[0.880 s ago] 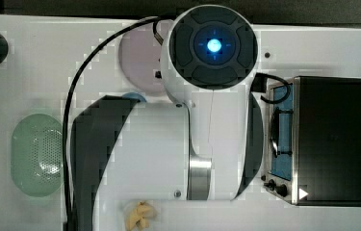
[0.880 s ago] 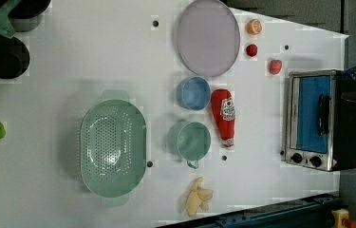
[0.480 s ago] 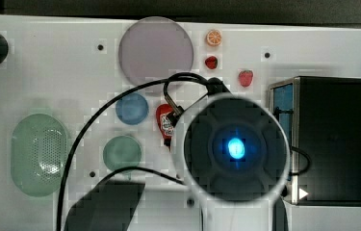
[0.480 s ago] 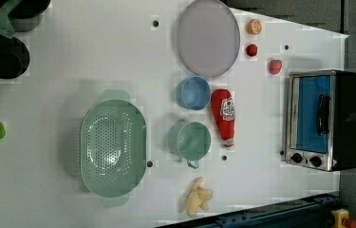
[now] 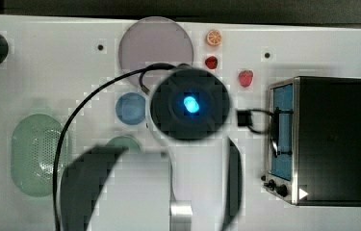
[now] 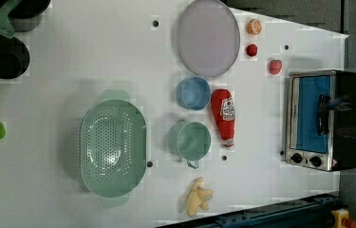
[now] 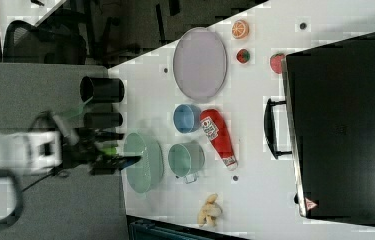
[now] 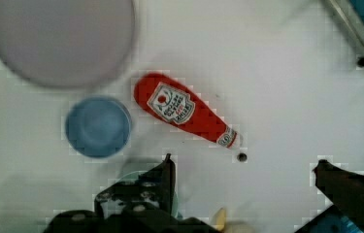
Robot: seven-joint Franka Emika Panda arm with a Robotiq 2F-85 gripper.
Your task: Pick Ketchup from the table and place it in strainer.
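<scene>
Currently: ketchup [image 6: 224,116] lies flat on table [image 6: 71,61], cap toward left view's bottom, just beside blue bowl [image 6: 193,93] and green cup [image 6: 193,140], between them and toaster oven [image 6: 325,118]. Strainer [image 6: 113,148] well apart at left view's left, nothing inside. Blue bowl, green cup, lavender plate [image 6: 208,37]: nothing inside. Gripper [image 8: 242,174] above table, fingers [image 8: 165,177] spread wide, nothing between them; ketchup visible in wrist view, untouched.
</scene>
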